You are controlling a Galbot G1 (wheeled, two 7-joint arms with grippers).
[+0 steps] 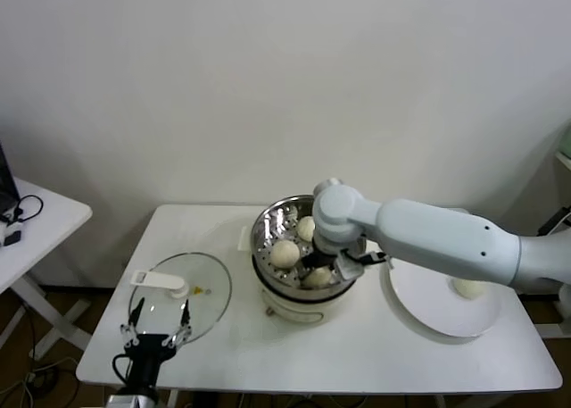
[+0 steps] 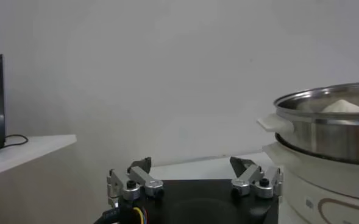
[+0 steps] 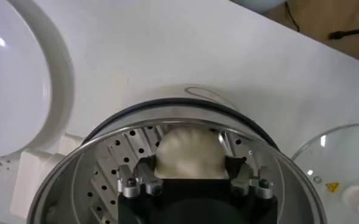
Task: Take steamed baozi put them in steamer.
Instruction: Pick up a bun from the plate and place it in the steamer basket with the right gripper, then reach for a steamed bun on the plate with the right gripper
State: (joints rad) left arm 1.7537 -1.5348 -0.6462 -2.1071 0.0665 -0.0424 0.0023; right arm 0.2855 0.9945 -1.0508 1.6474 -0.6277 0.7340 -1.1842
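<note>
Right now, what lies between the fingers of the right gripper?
In the right wrist view, one baozi lies between the right gripper's fingers, inside the steamer.

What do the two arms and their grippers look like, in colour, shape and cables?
The right arm is pale bluish-white with smooth rounded shells and a round joint cap. The right gripper has a black body and silver finger links. The left gripper matches it, with dark fingertips; yellow and red wires show at its base.
</note>
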